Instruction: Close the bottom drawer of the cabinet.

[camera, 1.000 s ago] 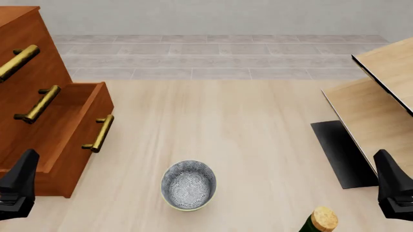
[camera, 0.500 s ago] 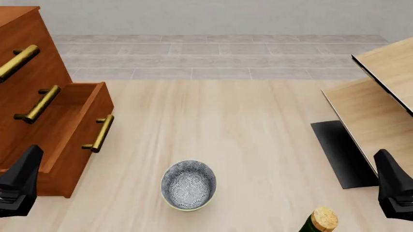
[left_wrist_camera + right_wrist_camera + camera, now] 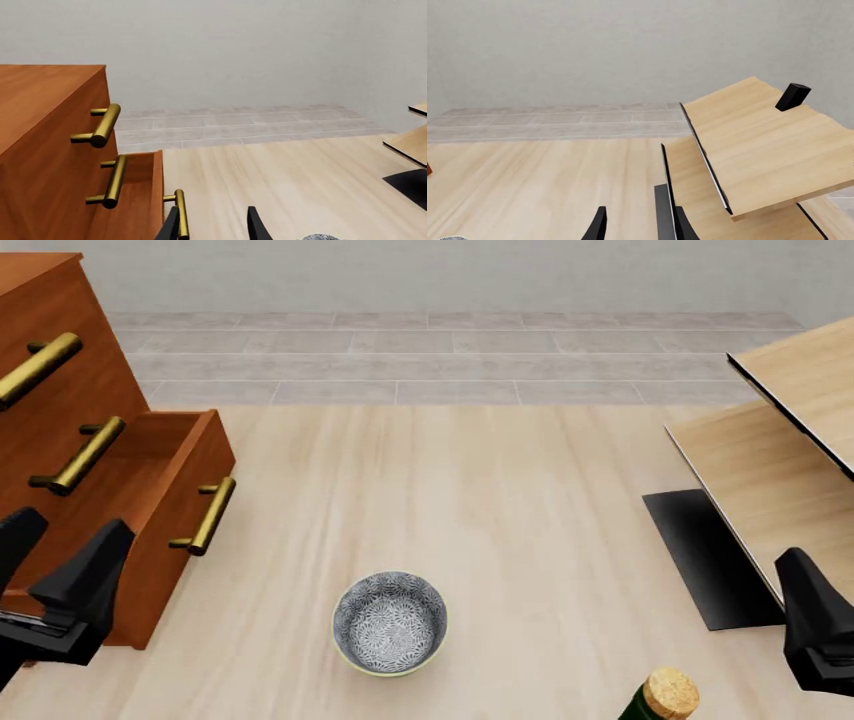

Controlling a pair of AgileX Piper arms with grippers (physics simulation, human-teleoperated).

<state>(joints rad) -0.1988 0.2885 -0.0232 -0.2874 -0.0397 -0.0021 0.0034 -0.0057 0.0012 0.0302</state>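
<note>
The cabinet (image 3: 78,310) stands at the left, reddish-brown with three brass bar handles. Its bottom drawer (image 3: 158,575) is pulled out, its brass handle (image 3: 204,515) facing the table's middle. My left gripper (image 3: 54,552) is open and empty, near the drawer's front corner on my side, apart from it. In the left wrist view the left gripper (image 3: 212,226) is open, with the drawer's handle (image 3: 181,215) beside one finger and the drawer front (image 3: 141,200) just past it. My right gripper (image 3: 638,222) is open and empty at the front right (image 3: 805,590).
A patterned bowl (image 3: 390,623) sits at the front middle. A corked bottle (image 3: 663,695) stands at the front edge, right of it. Pale light-wood furniture (image 3: 781,475) with black edging and a black base (image 3: 707,558) fills the right side.
My left gripper has moved right and forward toward the bottom drawer's front, and both its fingers now show. The right gripper and the drawer have not moved.
</note>
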